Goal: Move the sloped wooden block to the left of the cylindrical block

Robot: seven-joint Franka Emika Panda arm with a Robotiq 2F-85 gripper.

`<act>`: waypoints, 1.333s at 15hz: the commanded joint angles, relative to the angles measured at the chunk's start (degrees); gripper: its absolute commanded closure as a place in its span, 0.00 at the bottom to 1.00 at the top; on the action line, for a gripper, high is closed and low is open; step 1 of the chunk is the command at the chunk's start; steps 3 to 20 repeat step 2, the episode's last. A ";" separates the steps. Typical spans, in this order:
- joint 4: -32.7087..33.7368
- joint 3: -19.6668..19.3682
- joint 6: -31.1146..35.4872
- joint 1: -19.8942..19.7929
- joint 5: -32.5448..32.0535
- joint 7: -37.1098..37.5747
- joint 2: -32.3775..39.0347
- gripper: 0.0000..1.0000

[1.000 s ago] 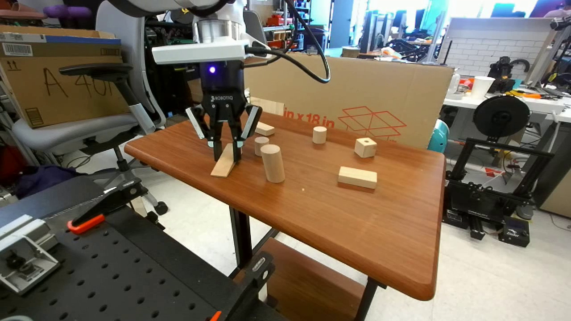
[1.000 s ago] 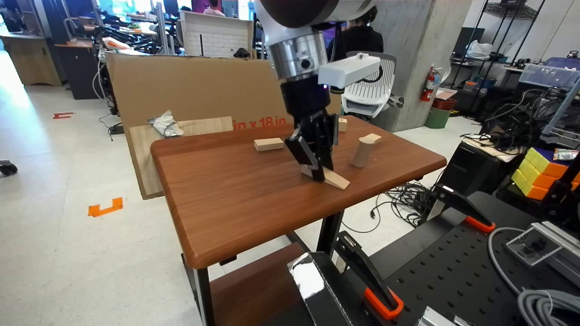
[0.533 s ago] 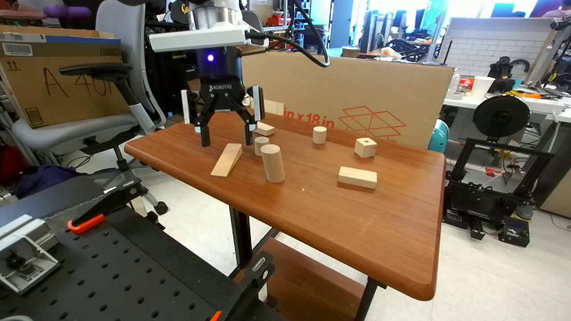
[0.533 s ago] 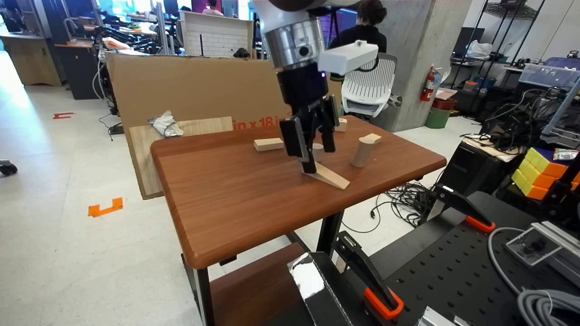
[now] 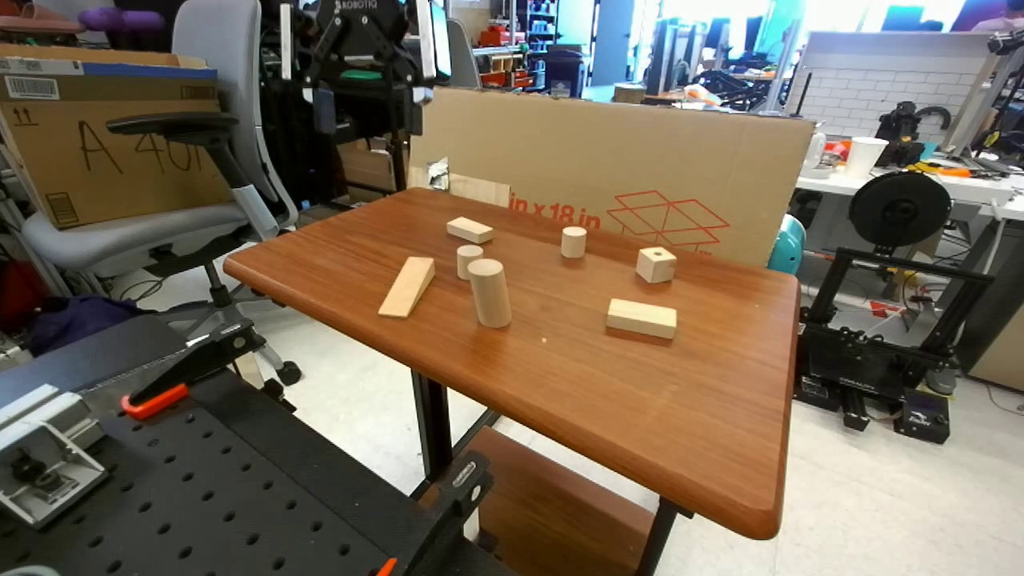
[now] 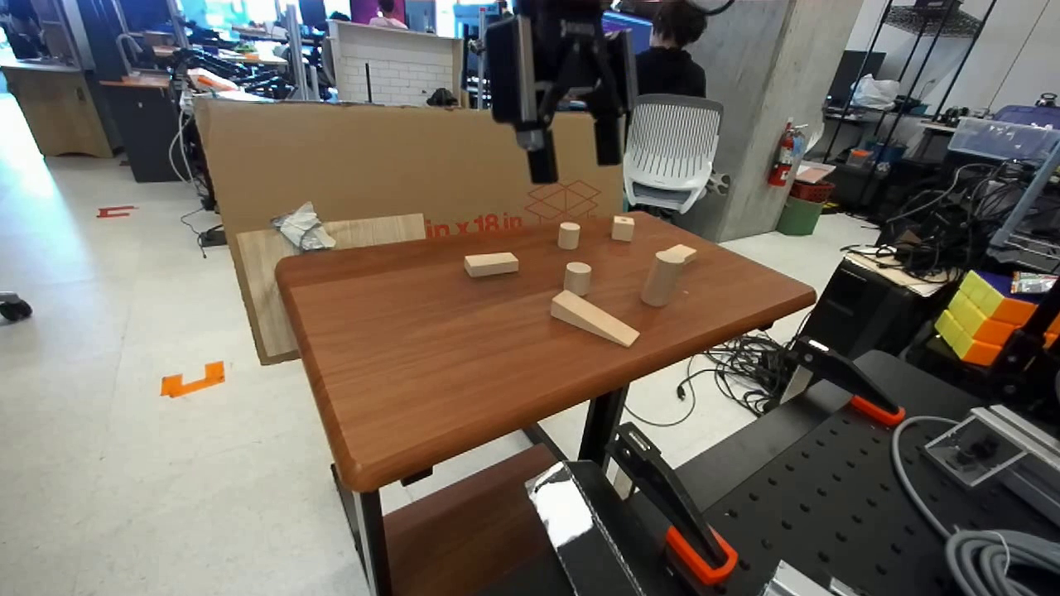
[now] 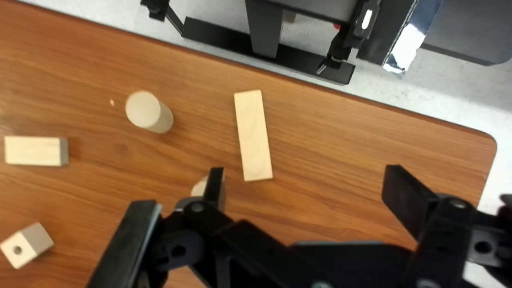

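the gripper (image 5: 369,122) has lifted well above the table (image 5: 576,384) since half a second ago, when it hung just over the wedge (image 5: 406,288); its fingers (image 7: 404,196) stand spread wide, holding nothing. the wedge has not shifted with that rise, so i judge it let go and the move probably finished. up front, by the table's edge, the cylinder (image 5: 490,296) stands on end, and the wedge lies to its left in both exterior views, near but not touching. behind the pair is a short peg (image 5: 469,262), farther off a flat block (image 5: 470,230), and past the table the cardboard (image 5: 520,152).
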 commanded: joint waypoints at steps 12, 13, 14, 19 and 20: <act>0.60 -3.10 -15.90 -4.80 1.95 1.10 -5.66 0.00; 0.60 -3.10 -15.90 -4.80 1.95 1.10 -5.66 0.00; 0.60 -3.10 -15.90 -4.80 1.95 1.10 -5.66 0.00; 0.60 -3.10 -15.90 -4.80 1.95 1.10 -5.66 0.00; 0.60 -3.10 -15.90 -4.80 1.95 1.10 -5.66 0.00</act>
